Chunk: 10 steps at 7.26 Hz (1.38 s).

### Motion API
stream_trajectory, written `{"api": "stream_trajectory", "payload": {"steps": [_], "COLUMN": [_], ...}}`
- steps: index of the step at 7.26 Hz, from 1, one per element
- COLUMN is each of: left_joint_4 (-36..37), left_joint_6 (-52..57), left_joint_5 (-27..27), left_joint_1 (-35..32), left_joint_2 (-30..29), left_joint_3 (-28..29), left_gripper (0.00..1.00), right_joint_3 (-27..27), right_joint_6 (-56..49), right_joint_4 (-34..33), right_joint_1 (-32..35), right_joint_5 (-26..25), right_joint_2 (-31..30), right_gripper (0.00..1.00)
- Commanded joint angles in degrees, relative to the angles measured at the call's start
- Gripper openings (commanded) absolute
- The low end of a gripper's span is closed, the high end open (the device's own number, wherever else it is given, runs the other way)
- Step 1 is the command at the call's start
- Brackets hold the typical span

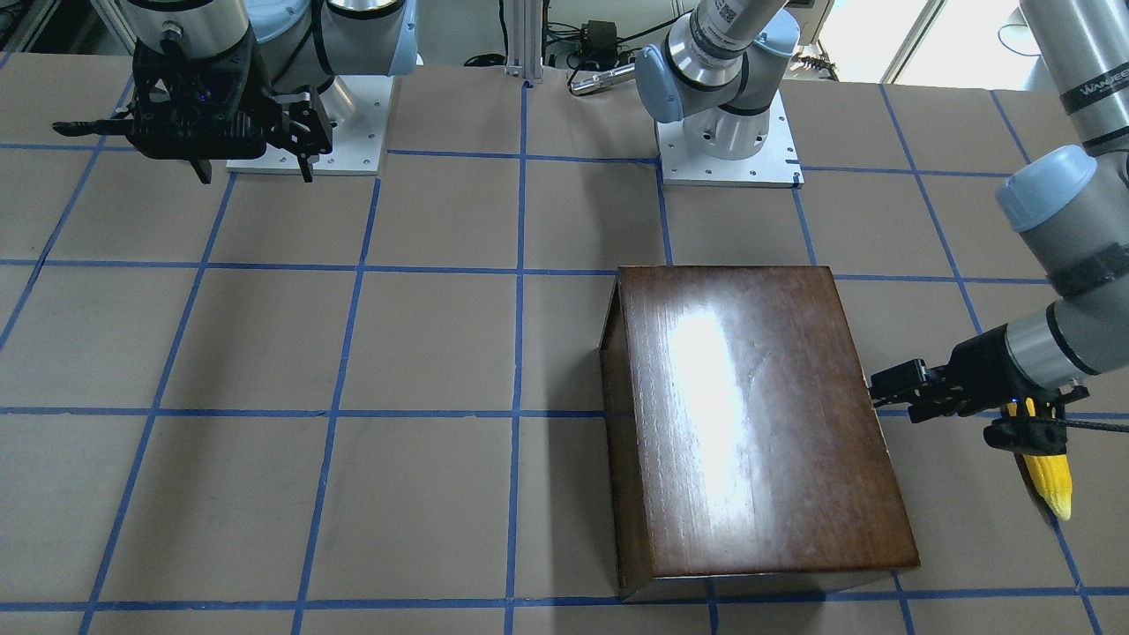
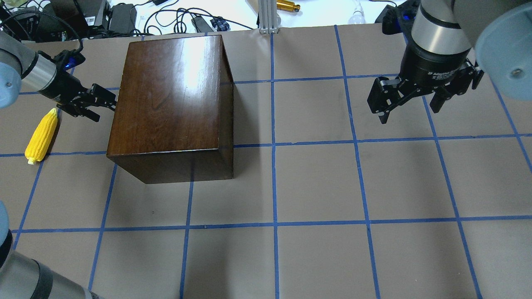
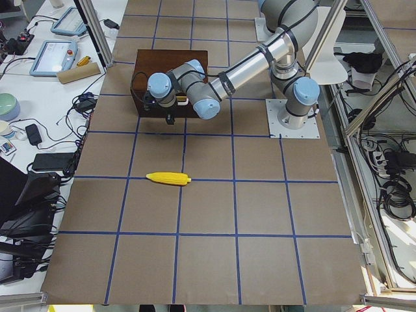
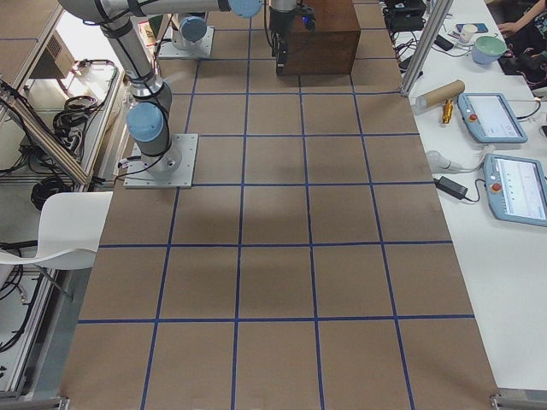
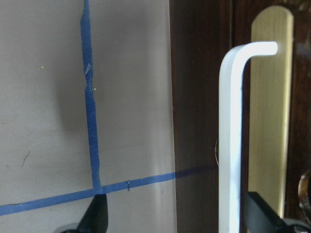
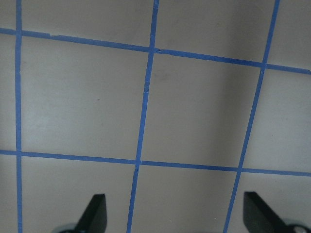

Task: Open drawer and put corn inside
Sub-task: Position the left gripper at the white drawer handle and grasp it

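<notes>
Left arm (image 2: 41, 77) reaches steeply down toward the shut drawer (image 5: 204, 121), jaws wide astride its bright metal pull (image 5: 229, 145). Right arm (image 2: 436, 50) hangs over the brown, blue-taped bench (image 2: 316, 187), jaws wide. Bumpy yellow corn (image 2: 41, 135) lies on the bench left of the glossy wooden box (image 2: 170, 95).

One dark wooden box (image 2: 170, 95), one yellow corn (image 2: 41, 135) at its nine o'clock, one metal pull (image 5: 231, 136), two grippers: left gripper (image 2: 102, 109), right gripper (image 2: 409, 114).
</notes>
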Motion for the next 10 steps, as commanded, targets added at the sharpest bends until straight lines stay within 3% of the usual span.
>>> {"api": "stream_trajectory", "payload": {"steps": [1,10], "left_joint_4": [0.1,0.63], "left_joint_6": [-0.03,0.85], "left_joint_5": [0.03,0.56], "left_joint_1": [-0.01,1.66], "left_joint_2": [-0.83,-1.28], "left_joint_3": [-0.06,0.3], "left_gripper": [1.0,1.0], "right_joint_3": [0.0,0.0], "right_joint_6": [0.0,0.0], "right_joint_4": [0.0,0.0], "right_joint_1": [0.0,0.0], "right_joint_5": [0.0,0.0], "right_joint_2": [-0.01,0.08], "right_gripper": [1.0,1.0]}}
